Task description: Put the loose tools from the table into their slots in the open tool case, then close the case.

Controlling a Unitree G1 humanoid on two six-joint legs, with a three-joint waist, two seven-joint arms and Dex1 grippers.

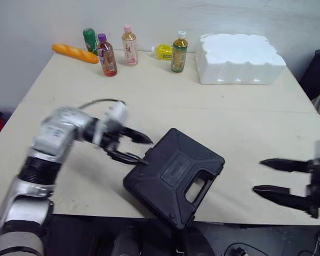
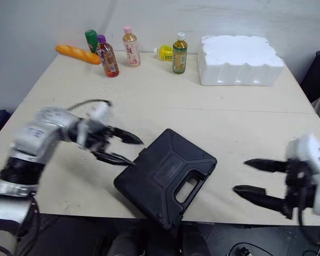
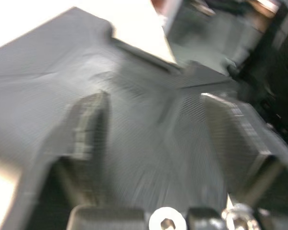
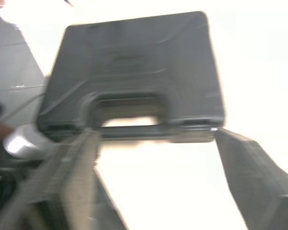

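Note:
The black tool case [image 1: 173, 176] lies shut and turned diagonally at the table's front edge, its handle [image 1: 198, 188] toward the front right. My left gripper [image 1: 141, 148] is open at the case's left corner, its fingers [image 1: 137, 137] side by side along the back-left edge. The left wrist view looks down onto the case lid [image 3: 149, 124] between the two fingers. My right gripper [image 1: 261, 176] is open, a little to the right of the case and apart from it. In the right wrist view the case's handle [image 4: 134, 129] faces my right gripper.
Several drink bottles [image 1: 129, 46], a baguette [image 1: 74, 53] and a yellow object [image 1: 163, 51] stand along the table's far edge. A white foam block [image 1: 239, 58] sits at the far right. A dark chair [image 1: 318, 72] stands past the right edge.

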